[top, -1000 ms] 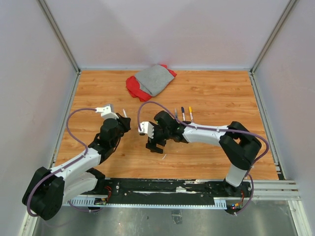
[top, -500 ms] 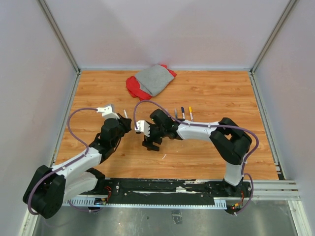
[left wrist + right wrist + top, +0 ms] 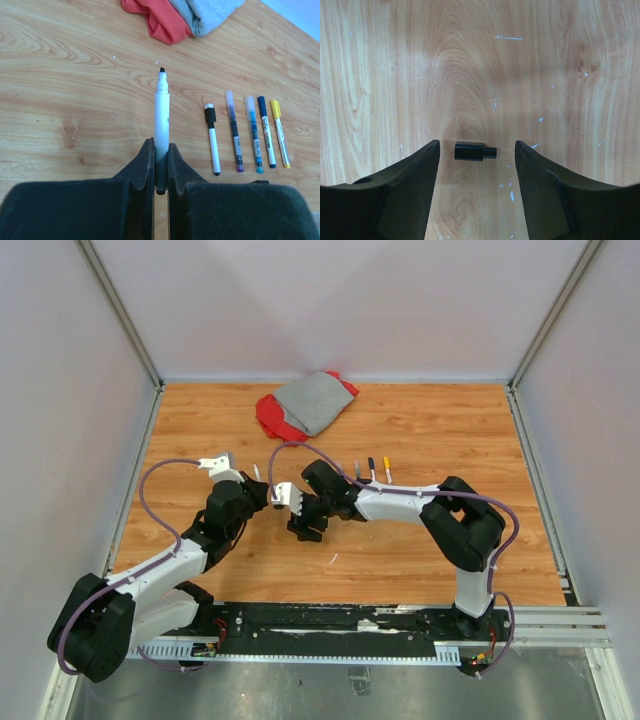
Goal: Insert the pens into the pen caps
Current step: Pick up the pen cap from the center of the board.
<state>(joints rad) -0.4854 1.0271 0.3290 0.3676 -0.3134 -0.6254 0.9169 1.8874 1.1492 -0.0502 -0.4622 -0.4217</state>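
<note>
- Nearest, over the wooden table, the right gripper is seen pointed down at the boards with its jaws standing well apart; nothing is held by it.
- A short black pen cap is laid flat on the wood between the two fingers, its narrower end turned to the right of the wrist view. A gap is left on either side, so it is not touched.
- Just to the left, the left gripper is clamped tight on a white-barrelled pen. The pen is gripped near its dark rear end, and its bared black tip is pointed away from the fingers.
- In the top view both grippers are found close together near the middle of the table.
- Beyond them a row of pens is laid on the wood, side by side and roughly parallel. A white one with a black far end, a clear one with a purple near end, a teal one, a dark blue one and a yellow one can be counted.
- Farthest, a red cloth and a grey cloth are bunched together by the table's far edge.
</note>
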